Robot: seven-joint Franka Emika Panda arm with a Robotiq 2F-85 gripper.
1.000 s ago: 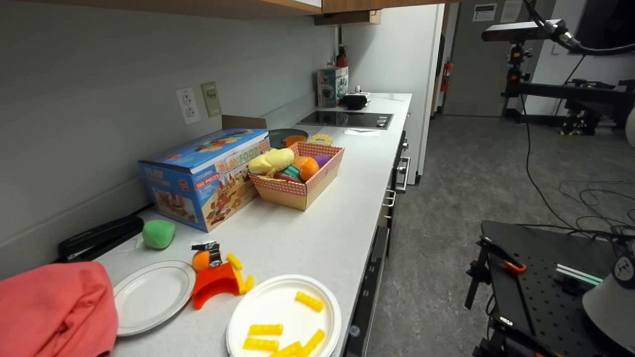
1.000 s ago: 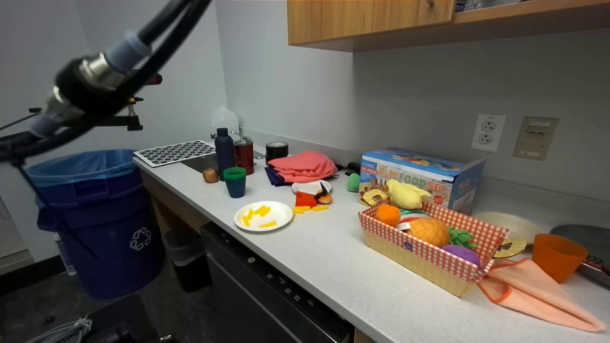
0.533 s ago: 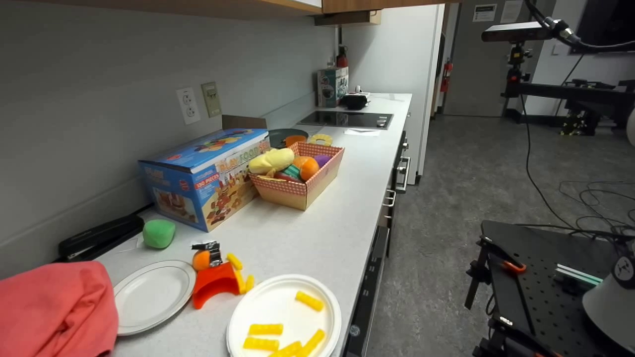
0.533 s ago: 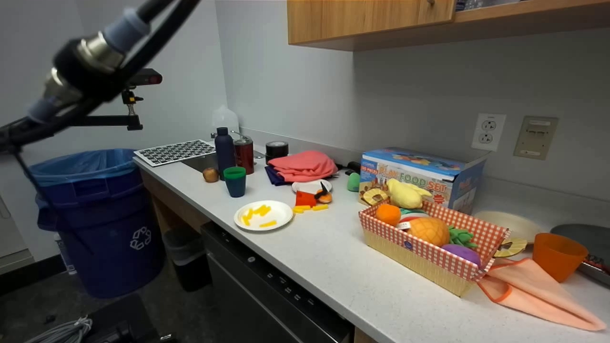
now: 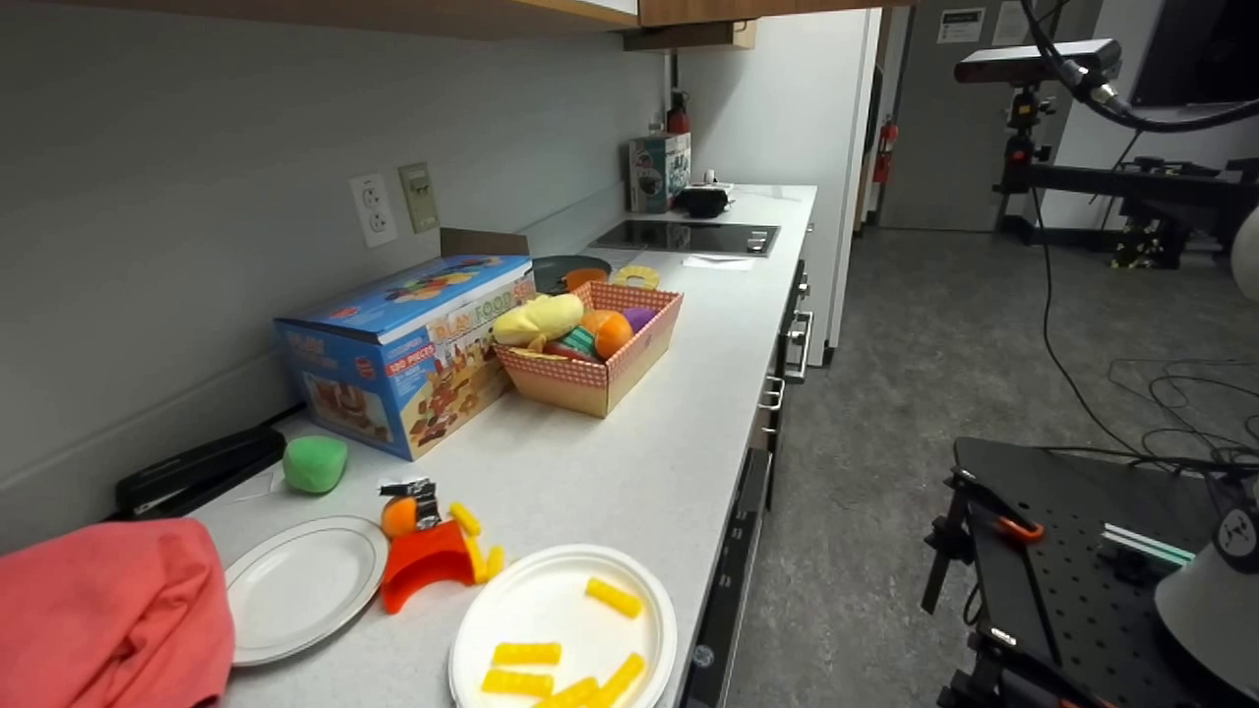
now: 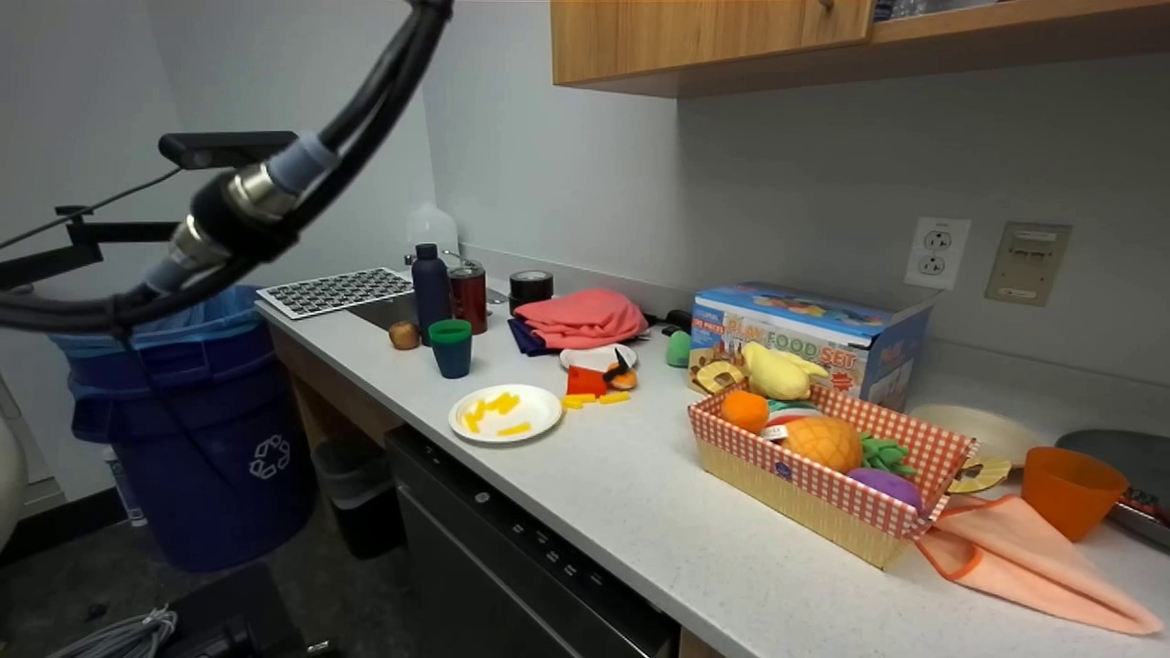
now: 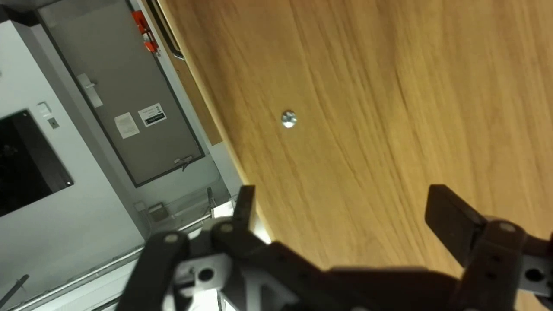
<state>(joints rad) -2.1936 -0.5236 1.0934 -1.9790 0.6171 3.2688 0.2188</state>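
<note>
My gripper (image 7: 341, 188) is open in the wrist view, its two dark fingers wide apart with nothing between them. Before it lies a flat wood-grain panel (image 7: 345, 129) that fills most of that view. A small metal screw head (image 7: 289, 119) sits in the panel. The panel's pale edge runs diagonally behind the left finger (image 7: 246, 203). Whether either finger touches the wood, I cannot tell. Neither exterior view shows the gripper; a thick black cable with a connector (image 6: 247, 210) appears there, and the white arm base (image 5: 1215, 610) stands at right.
Wooden wall cabinets (image 6: 704, 41) hang over the counter. Below are a checkered basket (image 6: 813, 475) of toy food, a play food box (image 5: 403, 344), a white plate (image 5: 639, 669) with yellow pieces, a pink cloth (image 5: 108, 610) and a dark bottle (image 6: 430, 297). A camera mount (image 5: 1028, 64) stands opposite.
The arm's cable and connector have shifted in both exterior views, and a pale rounded part now shows at one view's left edge. Objects on the counter stay where they were.
</note>
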